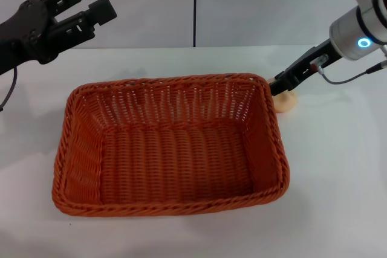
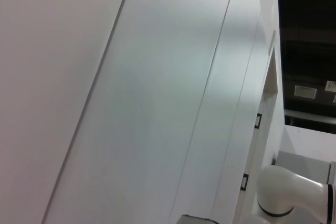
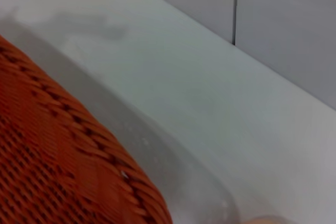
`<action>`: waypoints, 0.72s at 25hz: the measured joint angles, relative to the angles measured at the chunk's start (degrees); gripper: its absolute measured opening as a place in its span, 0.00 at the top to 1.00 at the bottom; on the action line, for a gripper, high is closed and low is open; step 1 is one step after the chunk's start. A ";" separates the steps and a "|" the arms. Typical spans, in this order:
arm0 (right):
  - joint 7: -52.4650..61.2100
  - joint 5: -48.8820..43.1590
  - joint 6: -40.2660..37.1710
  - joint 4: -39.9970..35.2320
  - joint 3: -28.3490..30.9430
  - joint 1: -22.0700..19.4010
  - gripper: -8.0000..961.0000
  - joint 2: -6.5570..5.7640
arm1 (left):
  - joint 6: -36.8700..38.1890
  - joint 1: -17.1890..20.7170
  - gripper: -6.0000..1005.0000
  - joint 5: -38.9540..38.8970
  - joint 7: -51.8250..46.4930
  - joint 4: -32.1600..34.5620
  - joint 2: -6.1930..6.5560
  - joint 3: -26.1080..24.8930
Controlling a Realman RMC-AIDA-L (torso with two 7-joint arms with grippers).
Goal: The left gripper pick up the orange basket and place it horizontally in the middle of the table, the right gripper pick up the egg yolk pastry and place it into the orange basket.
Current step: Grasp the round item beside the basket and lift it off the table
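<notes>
My right tool (image 1: 283,84) is down at the far right corner of the basket (image 1: 169,143), its tip right over the pastry (image 1: 286,103). That is the relation my next move depends on: the pastry sits on the worktop (image 1: 338,167) just outside the basket's rim, at about two o'clock from the basket's middle, directly below my right tool and partly hidden by it. I cannot tell whether this tool has closed on the pastry. The basket lies flat mid-worktop, its long side running nine to three o'clock, so its open middle is toward eight o'clock from the pastry. My left tool (image 1: 91,5) hangs released, high at ten o'clock, well apart from the basket.
</notes>
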 joint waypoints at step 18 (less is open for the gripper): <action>0.17 -2.40 0.97 0.75 -0.69 -0.98 0.92 0.01 | 0.10 0.21 0.22 0.00 0.18 -0.46 0.05 0.14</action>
